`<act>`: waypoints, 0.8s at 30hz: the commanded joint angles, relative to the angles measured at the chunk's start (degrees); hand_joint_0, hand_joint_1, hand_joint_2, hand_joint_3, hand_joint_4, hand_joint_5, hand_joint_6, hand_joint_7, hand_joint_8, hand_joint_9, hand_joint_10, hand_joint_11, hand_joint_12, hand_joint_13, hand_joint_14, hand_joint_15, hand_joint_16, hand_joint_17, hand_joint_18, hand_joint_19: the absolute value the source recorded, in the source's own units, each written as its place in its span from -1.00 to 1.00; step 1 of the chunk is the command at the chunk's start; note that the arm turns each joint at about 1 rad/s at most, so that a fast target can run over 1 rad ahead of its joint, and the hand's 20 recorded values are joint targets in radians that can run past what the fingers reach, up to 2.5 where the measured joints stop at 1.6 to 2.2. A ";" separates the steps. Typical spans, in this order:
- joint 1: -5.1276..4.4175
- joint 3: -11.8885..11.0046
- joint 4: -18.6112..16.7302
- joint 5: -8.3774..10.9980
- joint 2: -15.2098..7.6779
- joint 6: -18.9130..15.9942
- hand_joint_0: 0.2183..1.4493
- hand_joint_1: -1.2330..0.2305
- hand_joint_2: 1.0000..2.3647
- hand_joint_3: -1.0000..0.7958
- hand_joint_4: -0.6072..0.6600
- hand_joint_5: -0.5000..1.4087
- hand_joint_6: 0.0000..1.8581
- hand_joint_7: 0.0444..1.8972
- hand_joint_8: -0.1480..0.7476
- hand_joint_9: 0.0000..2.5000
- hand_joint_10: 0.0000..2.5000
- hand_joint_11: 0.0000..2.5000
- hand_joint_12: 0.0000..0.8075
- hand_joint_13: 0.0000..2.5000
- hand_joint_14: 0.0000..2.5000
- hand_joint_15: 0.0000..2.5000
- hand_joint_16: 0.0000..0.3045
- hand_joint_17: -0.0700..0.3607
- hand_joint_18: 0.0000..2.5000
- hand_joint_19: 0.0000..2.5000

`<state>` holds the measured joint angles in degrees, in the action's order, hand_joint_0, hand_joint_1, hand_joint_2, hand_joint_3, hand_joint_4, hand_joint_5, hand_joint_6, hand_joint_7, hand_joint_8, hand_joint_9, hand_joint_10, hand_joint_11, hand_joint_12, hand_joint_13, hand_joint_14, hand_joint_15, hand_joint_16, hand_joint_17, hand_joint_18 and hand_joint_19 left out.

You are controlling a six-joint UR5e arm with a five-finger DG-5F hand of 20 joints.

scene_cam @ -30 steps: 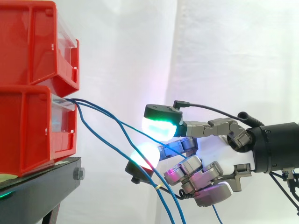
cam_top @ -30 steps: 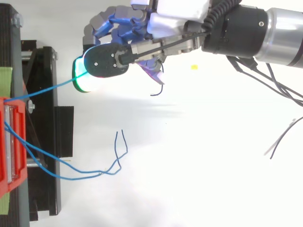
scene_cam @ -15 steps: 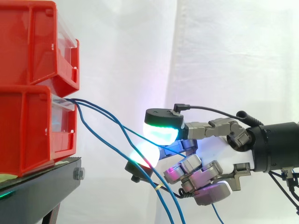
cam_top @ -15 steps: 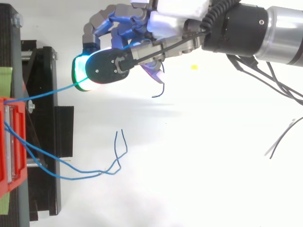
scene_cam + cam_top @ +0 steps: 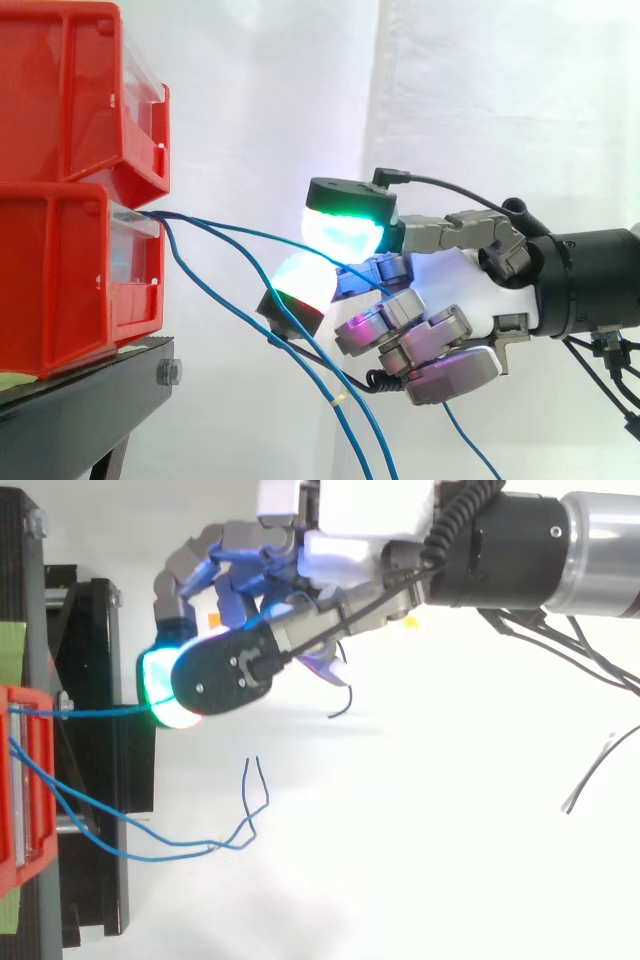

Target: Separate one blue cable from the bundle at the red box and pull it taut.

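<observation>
Pinching one blue cable (image 5: 100,711) between its glowing fingers (image 5: 345,235), the hand (image 5: 450,300) is holding it nearly straight from the red box (image 5: 60,280), clear of the sagging cables (image 5: 150,857); final tautening probably remaining.

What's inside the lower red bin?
Blue cables run out over the lower red bin at its front edge; its red wall hides the inside and the cable ends.
</observation>
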<state>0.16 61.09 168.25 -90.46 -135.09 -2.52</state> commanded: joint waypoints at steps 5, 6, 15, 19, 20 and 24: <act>0.10 -0.09 0.94 -2.88 0.88 0.24 -0.32 -0.29 -0.97 -0.03 0.10 -0.72 -0.02 -0.02 0.12 -0.72 1.00 0.84 0.71 0.14 1.00 0.48 -0.50 0.12 0.46 -0.22; 0.10 -0.09 1.12 -2.88 1.06 0.24 -0.32 -0.30 -0.97 -0.03 0.07 -0.71 -0.02 -0.02 0.10 -0.73 1.00 0.85 0.70 0.14 1.00 0.47 -0.51 0.11 0.45 -0.22; 0.10 -0.09 2.79 -2.97 1.32 0.68 -0.32 -0.39 -0.97 0.02 -0.25 -0.69 -0.03 0.07 -0.04 -0.72 1.00 0.77 0.61 0.11 1.00 0.45 -0.53 0.07 0.42 -0.20; 0.10 0.00 4.81 -4.73 1.32 1.56 -0.32 -0.41 -0.97 0.03 -0.39 -0.66 -0.03 0.17 -0.08 -0.71 1.00 0.76 0.58 0.10 1.00 0.43 -0.53 0.07 0.41 -0.20; 0.19 -0.09 5.60 -6.31 1.41 2.35 -0.32 -0.41 -0.97 0.03 -0.40 -0.66 -0.03 0.20 -0.09 -0.71 1.00 0.76 0.56 0.10 1.00 0.43 -0.53 0.07 0.41 -0.19; 0.36 0.00 7.45 -9.38 1.32 3.93 -0.32 -0.41 -0.97 0.03 -0.46 -0.65 -0.03 0.27 -0.10 -0.70 1.00 0.74 0.54 0.08 1.00 0.44 -0.55 0.05 0.38 -0.17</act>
<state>0.40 61.03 174.25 -97.56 -133.75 0.22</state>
